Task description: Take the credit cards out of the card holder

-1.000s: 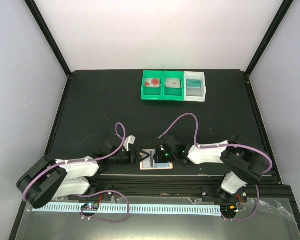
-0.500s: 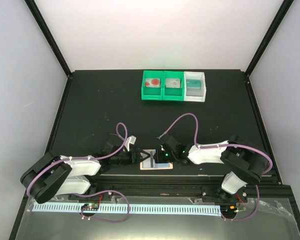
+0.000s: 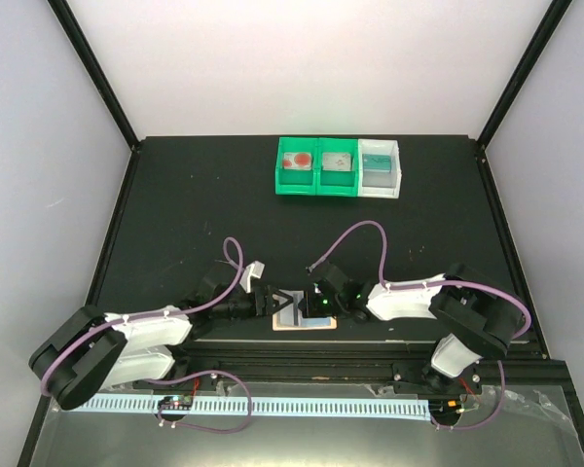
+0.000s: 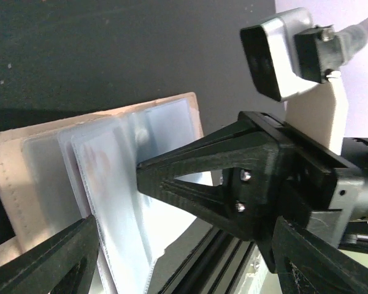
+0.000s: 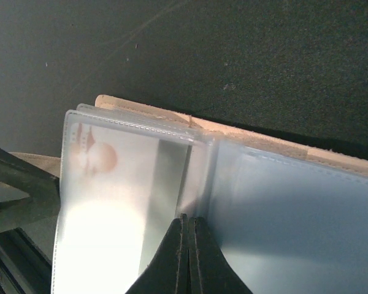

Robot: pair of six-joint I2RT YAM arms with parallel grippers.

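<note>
Lying open and flat on the dark table (image 3: 175, 224), the card holder (image 3: 303, 326) shows us its tan border and a fan of clear sleeves. The credit cards (image 5: 110, 202) are not yet out. We see one pale card inside the top sleeve, with a reddish mark near its corner and a dark stripe across it.

The right gripper (image 5: 187, 219) comes in from the holder's right side. Its fingers are closed tip to tip and set on the seam where the sleeves hinge; whether they nip any plastic we cannot tell. The left gripper (image 4: 118, 199) stands at the holder's left edge with its fingers spread wide. It straddles the loose sleeve edges and grips nothing. Well beyond the holder's far side sit the green and white bins (image 3: 280, 165).

We judge the step in hand to be getting hold of the top card. To do it well, we would:
- press the seam with the right fingers so the holder cannot slide;
- bring the left fingers to the sleeve's open end;
- close on the card itself, not the slippery film;
- draw the card straight out along the sleeve.

A pinch on film and card together would likely drag the whole holder.
</note>
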